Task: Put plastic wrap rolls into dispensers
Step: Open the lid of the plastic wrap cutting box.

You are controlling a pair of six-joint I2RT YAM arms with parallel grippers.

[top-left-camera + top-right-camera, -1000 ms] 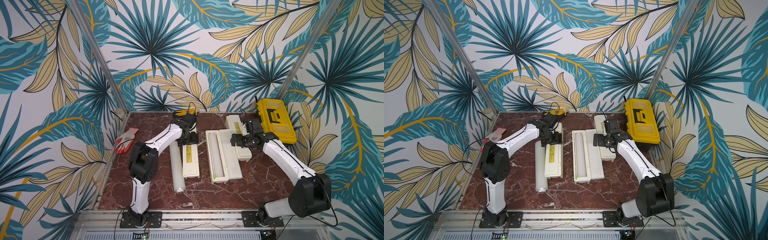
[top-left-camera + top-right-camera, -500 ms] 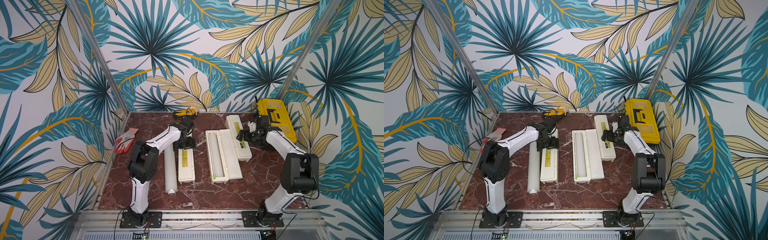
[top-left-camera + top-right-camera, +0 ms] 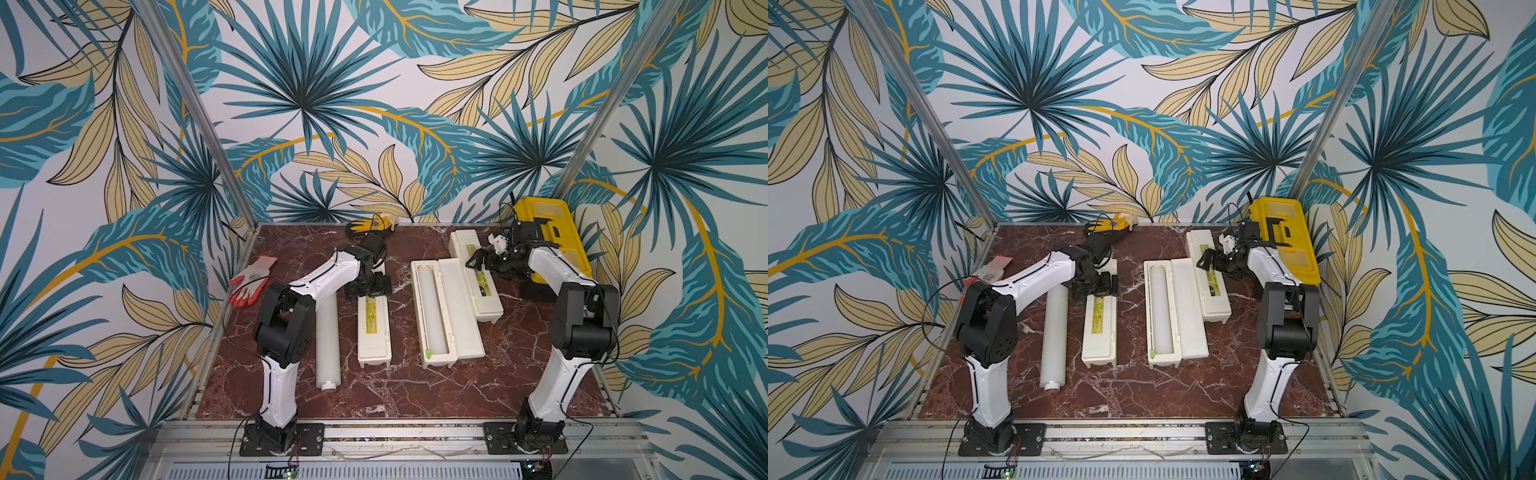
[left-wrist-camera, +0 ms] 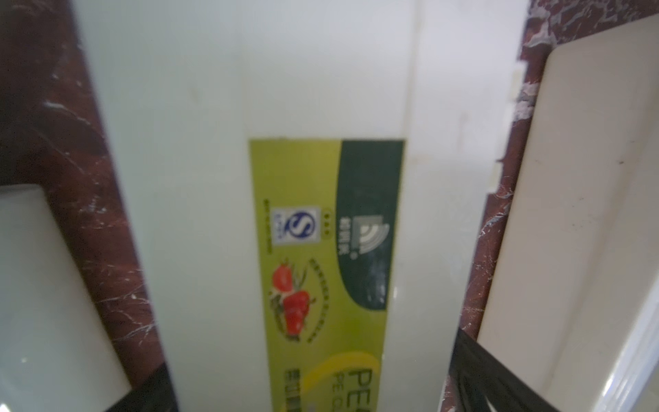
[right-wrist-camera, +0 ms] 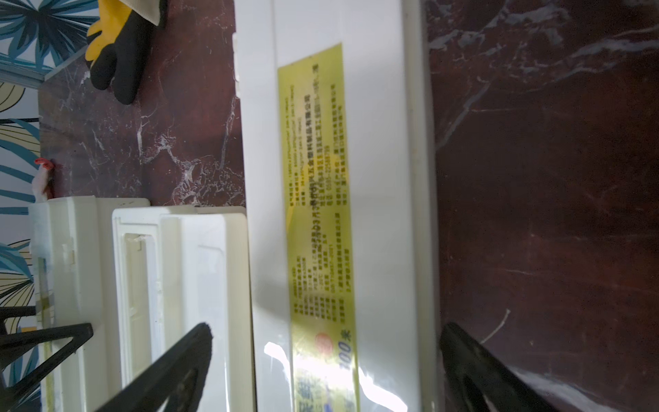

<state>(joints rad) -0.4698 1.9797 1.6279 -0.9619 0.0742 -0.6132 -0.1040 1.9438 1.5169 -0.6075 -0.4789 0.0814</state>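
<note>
Lifting the lid of the left dispenser should go best if the left pincer, jaws apart astride it, hooks only the lid edge; the right pincer hangs apart too.

The left arm rises from its base to a raised elbow, and its white forearm stretches forward and inward. The wrist is bent so the left gripper points downward, with its black fingers spread wide. The right arm stands more upright, its forearm reaching toward the back and the wrist turned inward. The right gripper is angled down toward the middle, its jaws also wide apart in the wrist view.
</note>
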